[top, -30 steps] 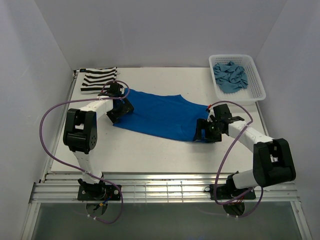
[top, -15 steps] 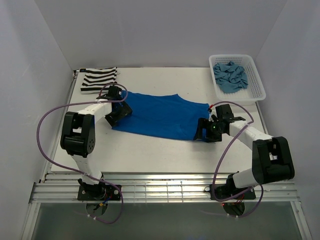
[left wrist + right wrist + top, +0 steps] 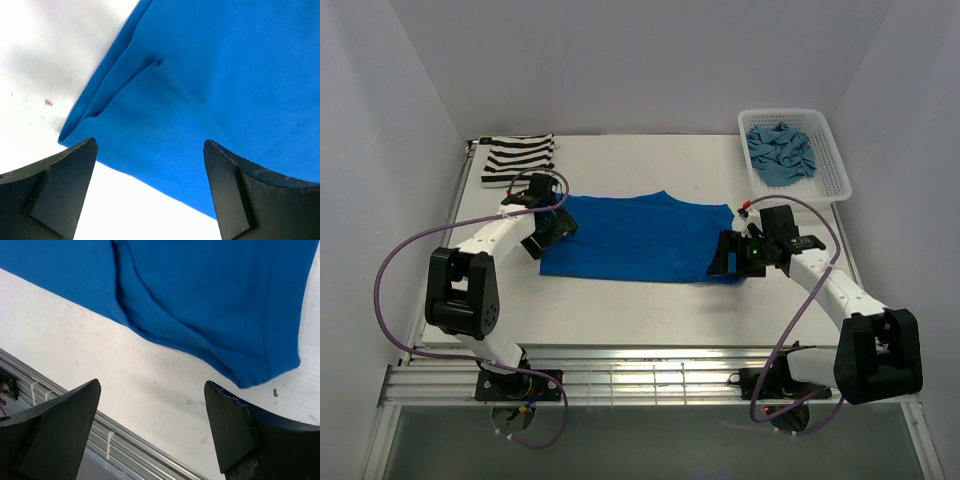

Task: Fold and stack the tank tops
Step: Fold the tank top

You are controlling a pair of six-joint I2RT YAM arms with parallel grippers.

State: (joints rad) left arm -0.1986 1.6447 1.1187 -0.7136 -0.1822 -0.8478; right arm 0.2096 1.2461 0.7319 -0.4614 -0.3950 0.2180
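- Since a second ago the royal blue tank top (image 3: 635, 238) has been pulled from a slant into a squarer lie, and both arms are now reaching in from farther apart.
- That top is lying flat in the middle of the surface (image 3: 620, 300), its long axis running left to right, roughly in line with the near edge.
- Which end is carrying the straps I cannot tell; only a small bump is showing at the middle of its far edge.
- Its left edge is doubling over into a soft fold with a short crease, seen from the left wrist; the right near corner is showing a stitched hem and a ripple.
- From above, the left pincer (image 3: 558, 225) is covering the top's left end, jaws standing wide and gripping nothing.
- At the opposite end, the right pincer (image 3: 720, 258) is hiding the right near corner from above, jaws likewise spread and empty.
- A black-and-white striped top (image 3: 518, 158) is sitting folded at the far left corner.
- Off to the far right, the teal top (image 3: 780, 152) is lying crumpled in the white basket (image 3: 835, 185), its shape too bunched to read.
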